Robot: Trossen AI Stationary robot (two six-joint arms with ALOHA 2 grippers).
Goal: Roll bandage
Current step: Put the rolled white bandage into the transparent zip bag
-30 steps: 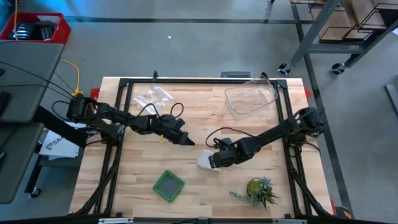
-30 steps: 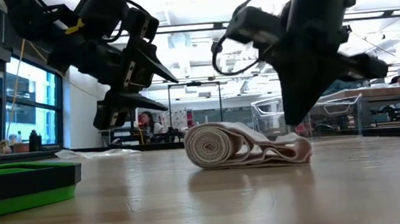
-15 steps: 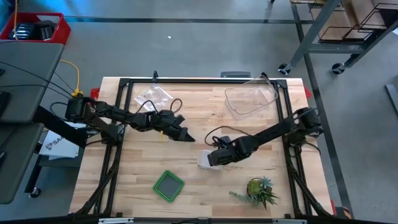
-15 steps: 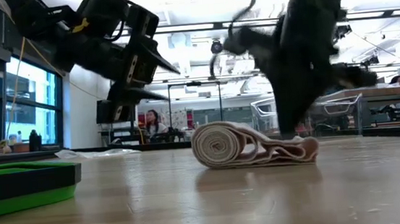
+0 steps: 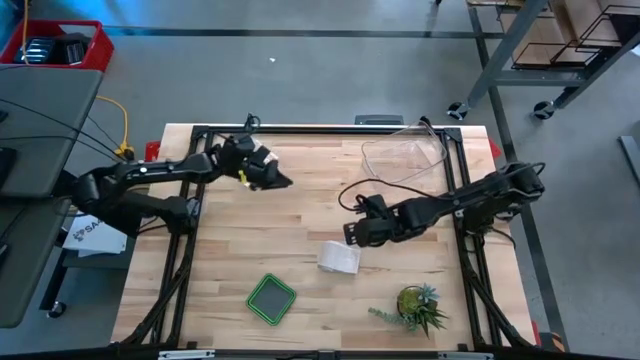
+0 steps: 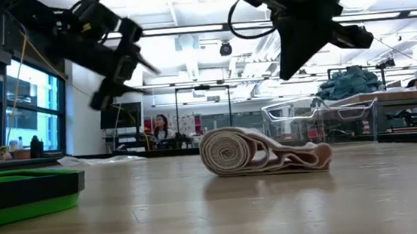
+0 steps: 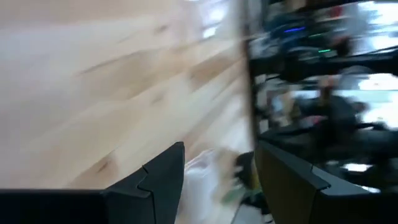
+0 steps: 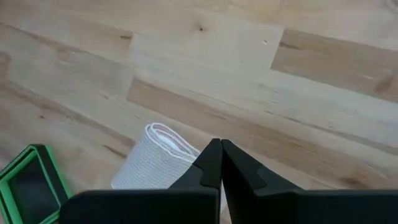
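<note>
bandage [image 5: 338,257]: rolled up, loose tail folded beside it, lying on the desk [image 5: 300,210] near the middle, touched by neither hand
right hand [image 5: 350,232]: fingers pressed together, empty, raised just beside the bandage
left hand [image 5: 280,181]: fingers apart, empty, raised well apart from the bandage, near the crinkly bag [image 5: 238,154]

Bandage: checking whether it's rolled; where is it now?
High view: the bandage lies loosely rolled near the table's middle, between the green tray and plant.

bare wood [image 5: 300,215] around bandage [image 5: 338,257]
</note>
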